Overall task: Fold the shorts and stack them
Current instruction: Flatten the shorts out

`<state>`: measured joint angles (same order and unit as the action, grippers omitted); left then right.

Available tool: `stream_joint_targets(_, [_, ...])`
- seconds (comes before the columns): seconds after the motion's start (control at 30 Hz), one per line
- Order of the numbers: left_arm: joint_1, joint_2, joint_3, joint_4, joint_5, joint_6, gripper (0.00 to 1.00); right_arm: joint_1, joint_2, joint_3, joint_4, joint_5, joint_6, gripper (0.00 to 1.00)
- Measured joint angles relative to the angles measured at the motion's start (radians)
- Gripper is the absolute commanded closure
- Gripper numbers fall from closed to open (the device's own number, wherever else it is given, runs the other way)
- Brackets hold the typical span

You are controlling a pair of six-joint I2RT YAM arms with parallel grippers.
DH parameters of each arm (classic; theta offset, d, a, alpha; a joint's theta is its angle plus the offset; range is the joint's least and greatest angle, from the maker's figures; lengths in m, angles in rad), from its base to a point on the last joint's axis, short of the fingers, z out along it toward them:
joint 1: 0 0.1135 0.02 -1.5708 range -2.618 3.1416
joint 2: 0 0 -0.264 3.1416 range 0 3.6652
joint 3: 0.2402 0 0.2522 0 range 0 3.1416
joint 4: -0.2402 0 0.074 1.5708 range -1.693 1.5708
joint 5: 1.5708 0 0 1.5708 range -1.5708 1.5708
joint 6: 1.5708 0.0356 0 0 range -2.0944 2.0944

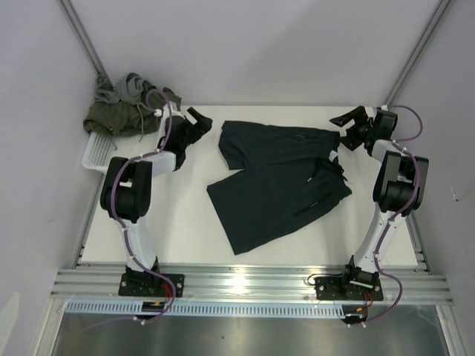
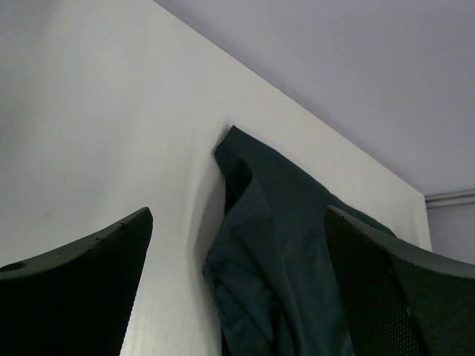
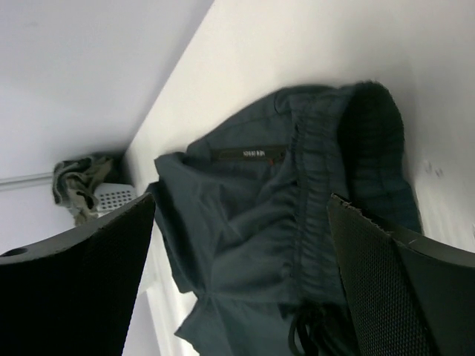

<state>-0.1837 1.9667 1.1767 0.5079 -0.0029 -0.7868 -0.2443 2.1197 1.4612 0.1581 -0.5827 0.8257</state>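
Starting at the far left corner, you have the basket (image 1: pixel 95 154) against the table (image 1: pixel 185 230) edge, with the olive shorts (image 1: pixel 110 119) and grey shorts (image 1: pixel 133 86) heaped together on top of it, spilling over its rim. Just right of that heap, your left gripper (image 1: pixel 200 119) sits near the back edge with its fingers (image 2: pixel 82 289) spread wide and nothing between them; its wrist view looks along bare table at the pointed corner of a leg. A narrow strip of bare surface separates it from the navy shorts (image 1: pixel 278 182), which lie spread flat in the middle, waistband to the right, legs running left and toward you. The far leg's hem is near the left gripper, and the near leg's corner stops short of the front edge. You have wide bare table between the left arm and the legs, and a band along the front. On the right, your right gripper (image 1: pixel 347 117) hangs over the far end of the waistband, its fingers (image 3: pixel 74 289) also wide apart and holding nothing. The waistband edge lies close to the right arm, so little bare table shows on that side.
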Motion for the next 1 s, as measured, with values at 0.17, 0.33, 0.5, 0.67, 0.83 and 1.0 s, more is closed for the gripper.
stream_joint_targets(0.17, [-0.036, -0.213, -0.040, -0.165, -0.068, 0.064, 0.01, 0.000, -0.145, -0.065, -0.127, 0.047, -0.089, 0.00])
stream_joint_targets(0.33, [-0.119, -0.524, -0.096, -0.300, -0.108, 0.106, 0.01, -0.009, -0.408, -0.233, -0.208, 0.071, -0.158, 0.01])
stream_joint_targets(0.5, [-0.169, -0.786, -0.249, -0.399, -0.110, 0.086, 0.01, -0.023, -0.630, -0.421, -0.299, 0.117, -0.213, 0.00])
stream_joint_targets(0.67, [-0.196, -1.006, -0.469, -0.552, -0.110, 0.021, 0.01, -0.034, -0.827, -0.607, -0.409, 0.166, -0.242, 0.01])
stream_joint_targets(0.83, [-0.269, -1.273, -0.601, -0.689, -0.115, -0.041, 0.01, -0.044, -0.983, -0.699, -0.503, 0.225, -0.256, 0.19])
stream_joint_targets(1.0, [-0.396, -1.403, -0.637, -0.742, -0.148, -0.088, 0.01, -0.048, -1.049, -0.752, -0.531, 0.270, -0.257, 0.32])
